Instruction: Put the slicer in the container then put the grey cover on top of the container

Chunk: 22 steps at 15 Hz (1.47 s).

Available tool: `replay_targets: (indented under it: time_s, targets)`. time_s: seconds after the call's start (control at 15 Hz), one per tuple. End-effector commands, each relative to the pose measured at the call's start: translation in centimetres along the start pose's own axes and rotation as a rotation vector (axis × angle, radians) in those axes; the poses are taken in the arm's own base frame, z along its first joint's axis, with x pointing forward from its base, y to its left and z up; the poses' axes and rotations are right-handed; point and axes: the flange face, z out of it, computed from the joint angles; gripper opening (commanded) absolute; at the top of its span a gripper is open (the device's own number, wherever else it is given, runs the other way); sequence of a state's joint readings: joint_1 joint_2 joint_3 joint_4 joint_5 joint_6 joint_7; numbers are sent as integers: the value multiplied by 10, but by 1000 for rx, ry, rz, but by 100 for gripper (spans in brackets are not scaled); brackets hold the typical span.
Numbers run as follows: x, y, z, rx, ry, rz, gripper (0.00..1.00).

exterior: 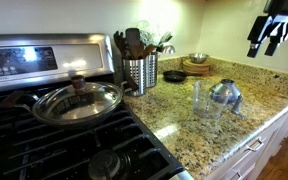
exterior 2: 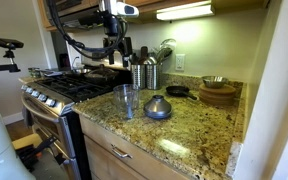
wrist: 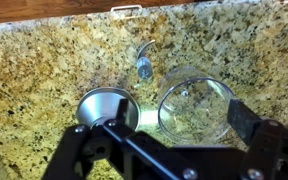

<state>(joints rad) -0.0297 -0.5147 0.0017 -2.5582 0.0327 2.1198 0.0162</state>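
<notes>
Slicer (wrist: 144, 66), a small metal piece with a curved stem, is seen in the wrist view lying flat on the granite counter (wrist: 44, 60). It lies just beyond the container (wrist: 196, 108) and is not touching it. The container (exterior: 202, 100) (exterior 2: 126, 100), a clear cup, is stood upright with its mouth open. Nothing lies inside it.

The grey cover (wrist: 107, 108) (exterior: 224, 95) (exterior 2: 158, 107) is set on the counter just beside the container, and a narrow gap between the two is shown in the wrist view.

The gripper (exterior: 267, 42) (exterior 2: 119, 52) (wrist: 164, 135) is held well above the container. Its jaws are spread wide and nothing is gripped between them.

Farther from the container, toward the wall, a perforated steel utensil holder (exterior: 139, 72) (exterior 2: 144, 72) filled with tools is seen. A small black pan (exterior: 174, 76) and a stack of wooden boards (exterior: 196, 66) are placed well behind the container. On the far side of the utensil holder from the container, a pan under a glass lid (exterior: 76, 100) is set on the stove (exterior: 24, 140).
</notes>
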Motion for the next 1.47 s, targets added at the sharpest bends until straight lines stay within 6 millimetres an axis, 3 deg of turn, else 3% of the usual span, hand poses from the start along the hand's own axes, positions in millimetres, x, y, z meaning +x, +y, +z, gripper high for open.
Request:
replay_targets:
  time_s: [0.0,0.27,0.33,0.67,1.4]
  targets:
    - [7,14,30,16,18,55,100]
    - [13,28,61,19,-5,94,100]
    - [12,21,49,7,-8,55,100]
    - [14,20,54,6,-18,53,100]
    - [33,35,132,-9,-57,82,100]
